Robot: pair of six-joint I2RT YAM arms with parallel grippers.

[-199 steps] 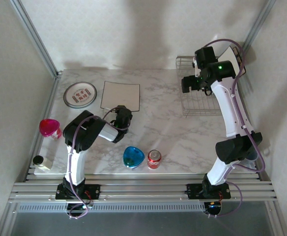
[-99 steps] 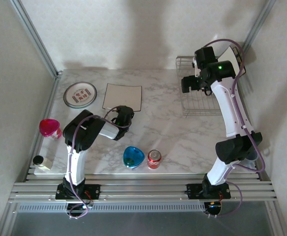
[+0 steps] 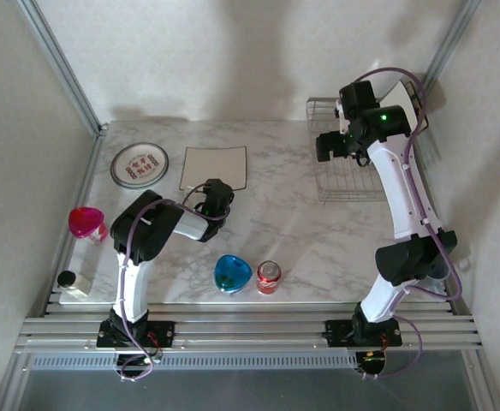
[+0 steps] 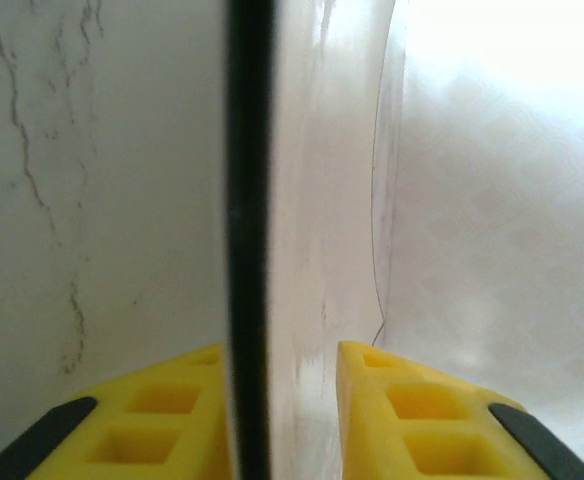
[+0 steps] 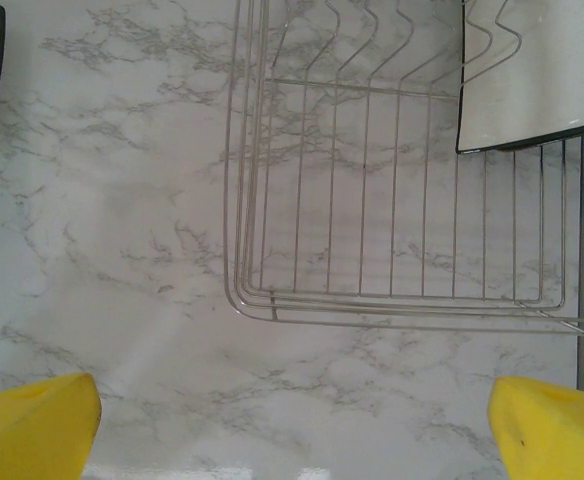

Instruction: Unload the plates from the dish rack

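Observation:
A square cream plate (image 3: 214, 167) with a dark rim lies flat on the marble table, left of centre. My left gripper (image 3: 218, 187) is at its near edge. In the left wrist view the plate's black rim (image 4: 248, 200) runs between the yellow fingers (image 4: 392, 400); the jaws stand a little apart, open (image 4: 279, 350). A round patterned plate (image 3: 139, 163) rests further left. The wire dish rack (image 3: 353, 184) stands at the back right. My right gripper (image 3: 331, 145) hovers wide open over the rack's near-left corner (image 5: 257, 300). Another square plate (image 5: 532, 80) leans inside the rack.
A glossy blue bowl (image 3: 232, 273) and a red can (image 3: 269, 276) stand near the front centre. At the left edge are a pink bowl (image 3: 86, 222) and a small bottle (image 3: 73, 281). Walls close in behind and on both sides.
The square plate has shifted slightly right and settled flat. My left gripper moved with it and its jaws have parted. The right arm has not moved.

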